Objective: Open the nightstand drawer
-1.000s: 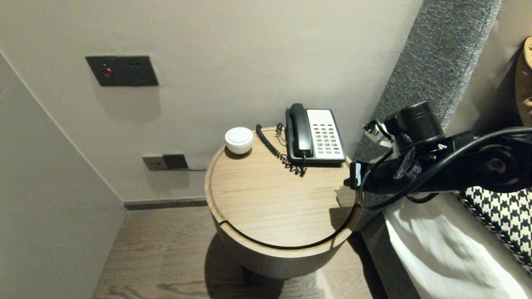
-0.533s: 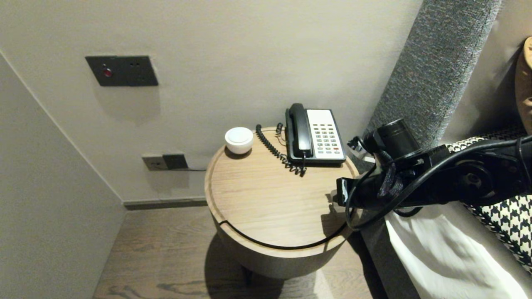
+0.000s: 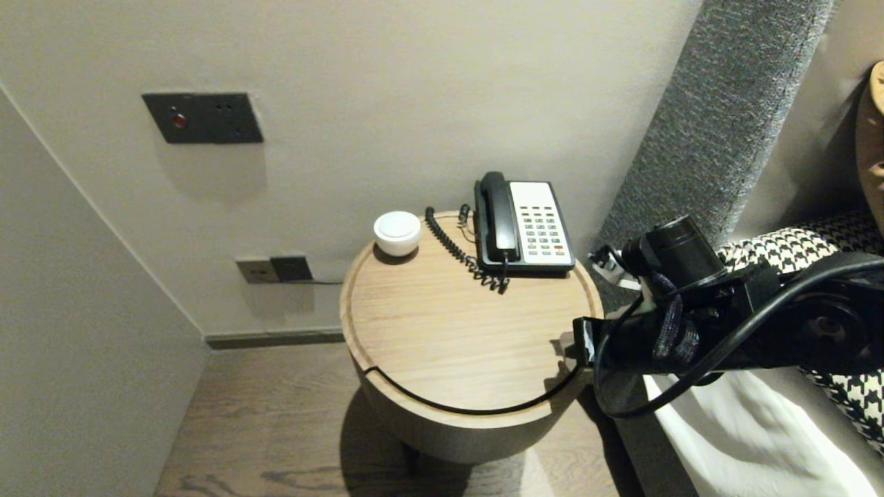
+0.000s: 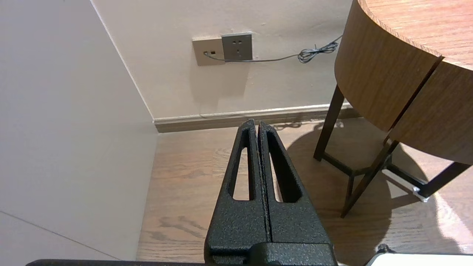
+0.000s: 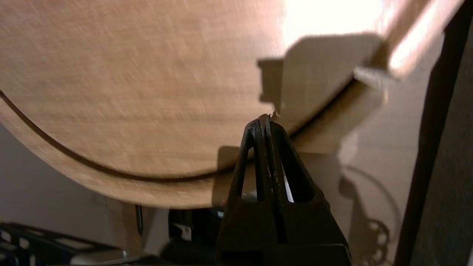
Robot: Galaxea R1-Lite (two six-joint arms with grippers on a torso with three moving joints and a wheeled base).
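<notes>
A round wooden bedside table [image 3: 442, 338] carries a black and white desk phone [image 3: 525, 224] with its handset on the cradle, a coiled cord [image 3: 459, 255] and a small white round dish [image 3: 397, 233] at the back. My right gripper [image 3: 579, 342] hovers at the table's right front rim, shut and empty. In the right wrist view its tips [image 5: 266, 122] hang just over the tabletop [image 5: 129, 92] near the rim. My left gripper [image 4: 257, 123] is parked low, shut and empty, over the floor beside the table's side [image 4: 373, 85].
A grey padded headboard [image 3: 718, 103] and a bed with a white sheet [image 3: 746, 428] and a houndstooth pillow [image 3: 794, 252] stand right of the table. A wall socket [image 3: 273, 269] and a dark switch panel [image 3: 202, 117] are behind; a side wall [image 3: 69, 345] closes the left.
My right arm first swung left toward the table, then sank and drew back to the table's right front rim, staying shut. The left arm has not moved.
</notes>
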